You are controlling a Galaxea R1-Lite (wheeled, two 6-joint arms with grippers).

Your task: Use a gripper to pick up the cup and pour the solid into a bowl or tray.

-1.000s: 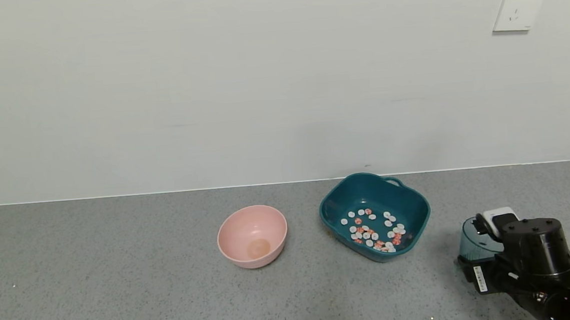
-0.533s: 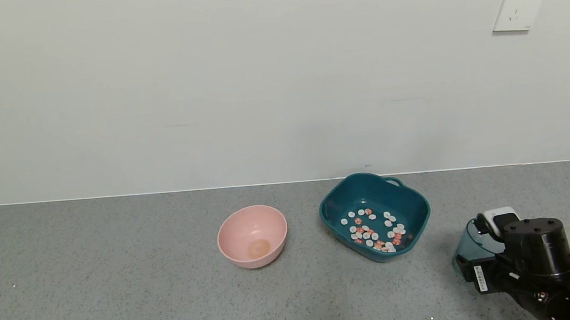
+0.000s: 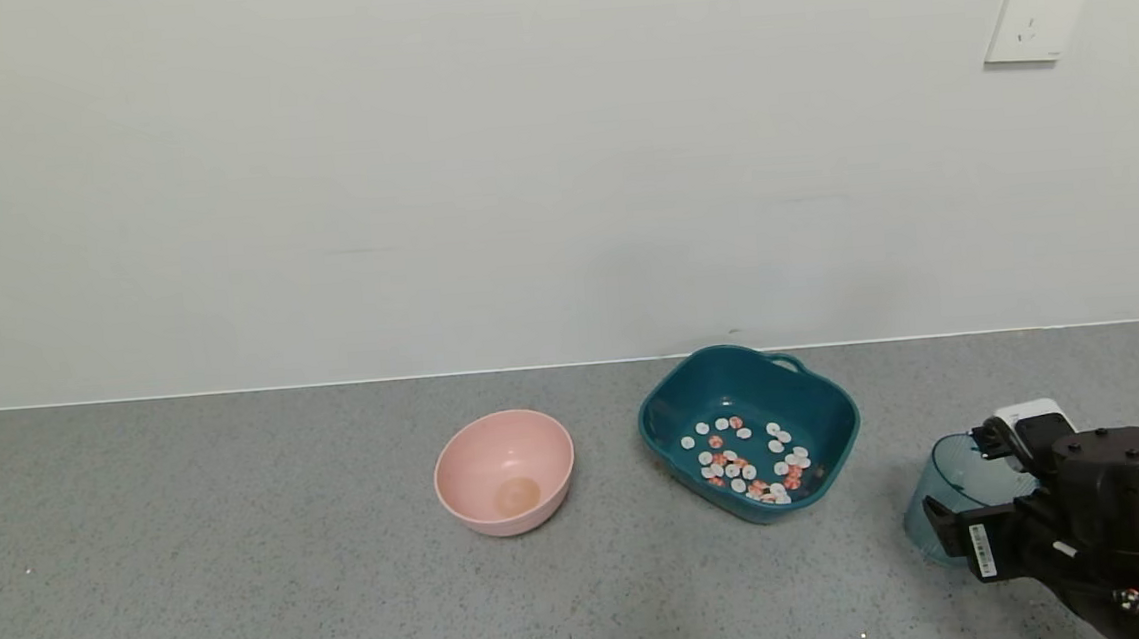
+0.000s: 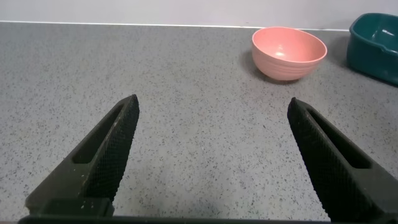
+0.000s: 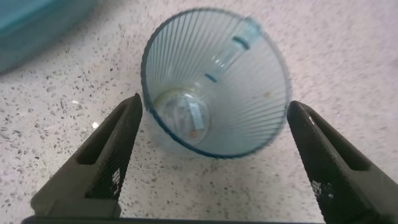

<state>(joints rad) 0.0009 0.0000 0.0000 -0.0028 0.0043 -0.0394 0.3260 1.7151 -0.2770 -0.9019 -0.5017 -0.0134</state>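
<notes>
The grey speckled tabletop (image 3: 247, 583) carries three vessels. Largest is the teal tub (image 3: 816, 397), near the back wall, and the solid (image 3: 745, 458), small white and orange-red discs, already lies scattered across its floor. To the robot's left of the tub, apart from it, sits a pink bowl (image 3: 505, 469), which looks empty.

The cup (image 3: 948, 494) stands on the tabletop to the robot's right of the tub, well apart from it, and in the head view appears to lean away from the tub. The right wrist view looks straight into its ribbed inside: no discs show, only what looks like a small sticker on the base. So the pour looks done, and the step in hand is most likely letting go of the empty cup.

The right end effector (image 5: 214, 155) is spread wide, a finger either side of the cup and neither pressing it. To finish well, it should back straight away along the line of the fingers, without sweeping sideways, since a light, tapered, empty cup would tip at a nudge.

The left end effector (image 4: 214, 155) hangs wide open and idle over bare tabletop, well short of the bowl.
</notes>
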